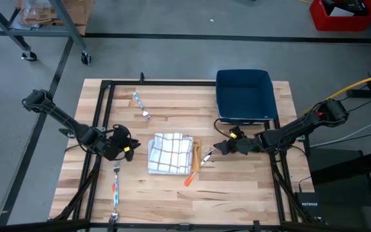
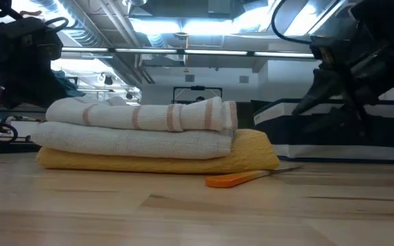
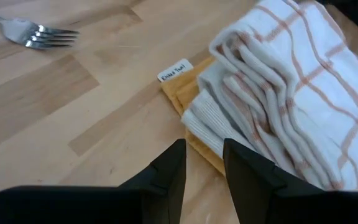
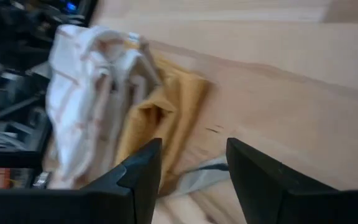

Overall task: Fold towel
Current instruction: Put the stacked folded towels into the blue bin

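Observation:
A stack of folded towels lies flat on the wooden table [image 1: 237,187]. The top towel is white with orange checks [image 1: 170,152] [image 2: 142,115], the middle one pale grey [image 2: 135,142], and the bottom one yellow [image 1: 197,153] [image 2: 156,161]. My left gripper [image 1: 134,149] [image 3: 204,144] hovers just left of the stack. It is open by a narrow gap, with nothing between its fingers. My right gripper [image 1: 218,148] [image 4: 194,144] hovers just right of the stack, above the tip of a knife. It is partly open and holds nothing.
An orange-handled knife [image 1: 195,173] [image 2: 241,179] lies against the stack's right near corner, its blade [image 4: 197,175] under my right gripper. A blue-handled fork [image 1: 115,187] lies near the left front, and another fork [image 1: 140,105] [image 3: 36,34] at the far left. A dark blue bin [image 1: 245,95] stands at the far right.

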{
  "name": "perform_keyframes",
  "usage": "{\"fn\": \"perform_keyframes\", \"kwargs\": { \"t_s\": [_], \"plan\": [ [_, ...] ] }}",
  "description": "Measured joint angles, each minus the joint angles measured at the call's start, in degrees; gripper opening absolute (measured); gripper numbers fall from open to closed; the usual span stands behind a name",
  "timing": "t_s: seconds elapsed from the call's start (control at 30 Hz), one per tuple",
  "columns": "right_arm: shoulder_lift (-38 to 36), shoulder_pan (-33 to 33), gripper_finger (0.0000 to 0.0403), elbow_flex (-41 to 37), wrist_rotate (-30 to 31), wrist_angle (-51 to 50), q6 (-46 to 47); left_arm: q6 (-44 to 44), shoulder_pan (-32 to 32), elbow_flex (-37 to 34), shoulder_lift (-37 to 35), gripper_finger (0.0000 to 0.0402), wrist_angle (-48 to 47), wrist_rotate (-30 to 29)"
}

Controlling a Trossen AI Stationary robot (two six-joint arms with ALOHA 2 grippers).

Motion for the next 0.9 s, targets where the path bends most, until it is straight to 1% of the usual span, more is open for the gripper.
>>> {"fn": "perform_keyframes", "kwargs": {
  "t_s": [0.07, 0.23, 0.43, 0.6, 0.7, 0.77, 0.83, 0.9],
  "plan": [
    [1.21, 0.00, 0.0184, 0.00, -0.02, 3.54, 0.00, -1.39, 0.71, 0.00, 0.04, 0.0100, 0.05, 0.00],
    [4.42, 0.00, 0.0184, 0.09, -0.02, 10.47, -0.03, -8.23, 2.91, 0.02, 0.04, 0.0100, 0.03, 0.04],
    [7.31, 0.00, 0.0184, 1.19, -0.06, 10.84, 0.03, -9.21, 4.75, 0.04, 0.04, 0.0100, 0.04, 2.59],
    [10.24, 0.00, 0.0184, 4.85, -0.52, 10.71, -1.25, -11.08, 6.27, 0.04, 0.58, 0.0100, 0.04, 5.71],
    [12.42, 0.00, 0.0184, 7.09, -1.19, 10.23, -4.15, -12.06, 6.86, 0.07, 2.48, 0.0100, 0.05, 7.10],
    [13.65, 0.00, 0.0184, 8.32, -1.51, 10.21, -4.89, -12.53, 7.24, 0.07, 4.55, 0.0100, 0.06, 9.23],
    [14.54, 0.00, 0.0184, 9.13, -1.51, 10.20, -5.03, -15.22, 7.69, 0.09, 7.27, 0.0100, 0.23, 11.29],
    [15.26, 0.00, 0.0184, 9.51, -1.51, 10.07, -5.02, -18.70, 8.18, 0.09, 10.46, 0.0100, 0.28, 12.12]
  ]
}}
